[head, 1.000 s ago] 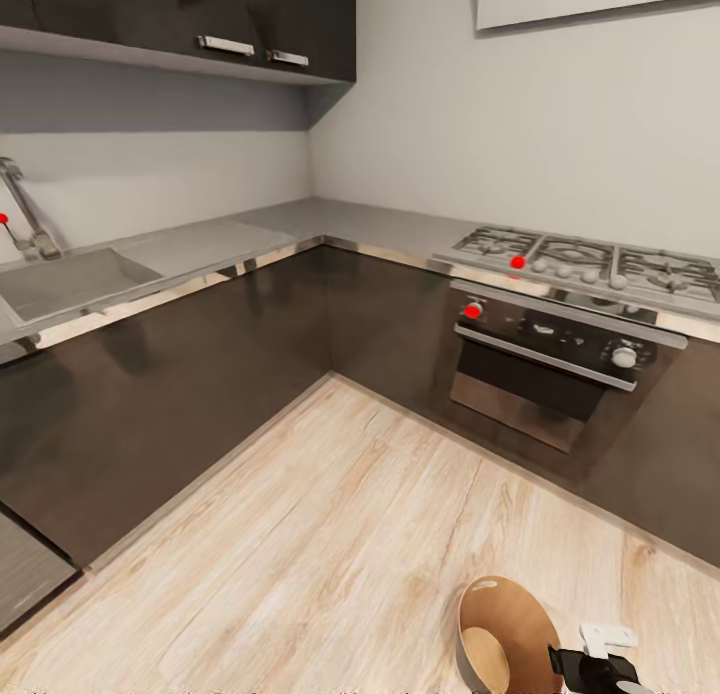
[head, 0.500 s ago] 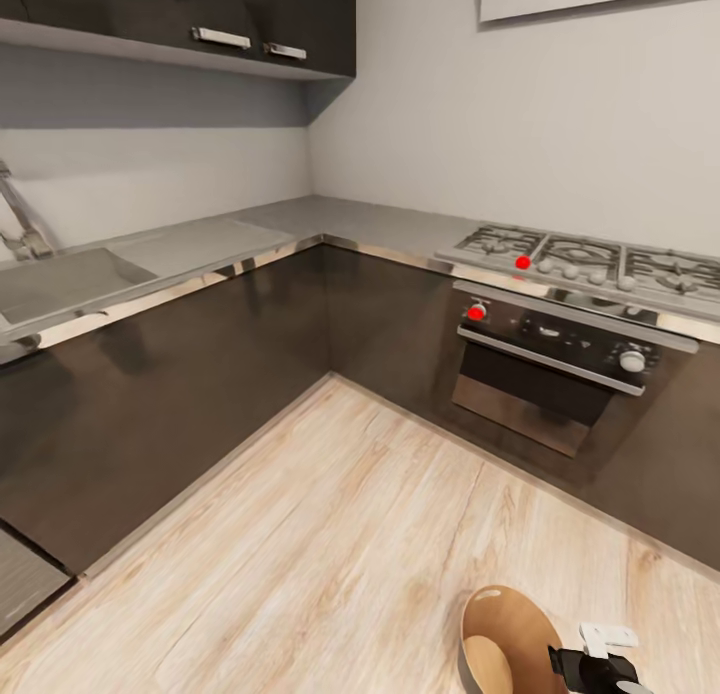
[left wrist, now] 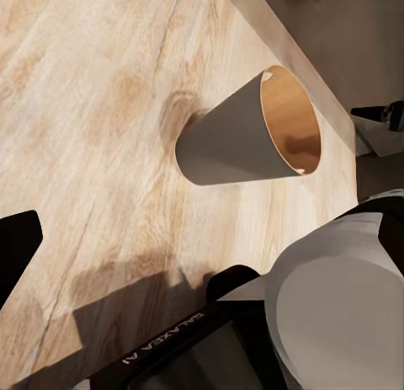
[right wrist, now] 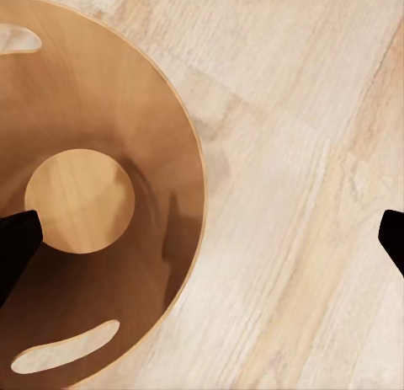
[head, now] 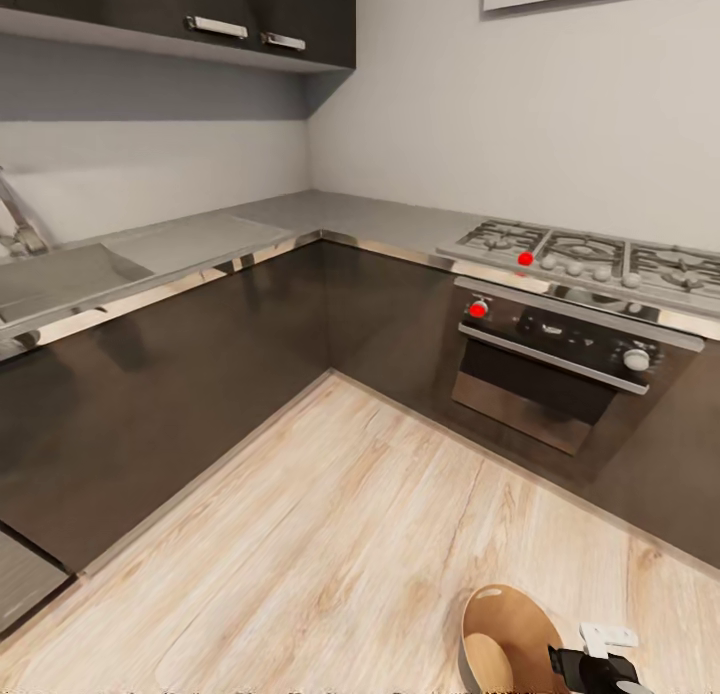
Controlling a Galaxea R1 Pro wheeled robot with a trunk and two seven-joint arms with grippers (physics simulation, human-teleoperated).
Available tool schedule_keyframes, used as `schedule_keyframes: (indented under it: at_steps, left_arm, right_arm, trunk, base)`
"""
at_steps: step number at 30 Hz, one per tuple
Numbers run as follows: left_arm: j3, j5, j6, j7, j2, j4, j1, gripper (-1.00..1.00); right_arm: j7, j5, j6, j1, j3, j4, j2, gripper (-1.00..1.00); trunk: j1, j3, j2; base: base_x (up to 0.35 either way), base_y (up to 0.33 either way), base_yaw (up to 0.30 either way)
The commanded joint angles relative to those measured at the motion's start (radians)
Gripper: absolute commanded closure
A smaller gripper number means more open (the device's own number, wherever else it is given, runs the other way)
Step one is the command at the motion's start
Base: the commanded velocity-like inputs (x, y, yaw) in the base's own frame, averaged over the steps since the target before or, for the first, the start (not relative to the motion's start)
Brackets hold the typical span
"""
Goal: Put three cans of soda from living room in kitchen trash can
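1. Two dark fingertips of my right gripper [right wrist: 202, 238] sit at opposite edges of the right wrist view, spread wide, with nothing between them but the tash can [right wrist: 126, 154] and bare floor [right wrist: 303, 154]. It holds nothing and touches nothing.
2. My left gripper [left wrist: 17, 247] shows two dark fingertips at opposite edges of the left wrist view, so it is wide open. Nothing is on either fingertip.
3. From the head view, my right gripper [head: 600, 659] hangs low at the bottom right, just beside the tash can [head: 505, 639], which stands upright on the wooden floor [head: 350, 534] of the kitchen.
4. My right wrist camera looks straight down into the bin: amber inner walls, a paler round bottom, two handle slots in the wall. I see no orange cylinder on that bottom.
5. My left wrist camera sees the tash can [left wrist: 244, 137] from the side: its outer wall reads grey and tapers toward the floor, and the white and black parts of my own body crowd the near corner.
6. Only the head view takes in the room: dark glossy cabinets [head: 200, 374] meeting in a corner, the grey table [head: 330, 214] running along them, a sink [head: 50, 284] at left, and the oven [head: 555, 374] under a gas hob [head: 590, 254] with red knobs at right.
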Motion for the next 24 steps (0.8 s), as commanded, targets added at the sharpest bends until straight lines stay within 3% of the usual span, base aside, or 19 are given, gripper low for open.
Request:
schedule_keyframes:
  at_steps: [1,24]
  left_arm:
    - [0.0,0.0,0.0,0.0,0.0,0.0,0.0,-1.0]
    - [0.0,0.0,0.0,0.0,0.0,0.0,0.0,-1.0]
  right_arm:
    - [0.0,0.0,0.0,0.0,0.0,0.0,0.0,-1.0]
    - [0.001,0.0,0.0,0.0,0.0,0.0,0.0,-1.0]
  trunk:
    - [0.004,-0.005,-0.007]
    - [0.092,-0.113,-0.168]
  base:
    - [0.001,0.0,0.0]
    - [0.0,0.0,0.0]
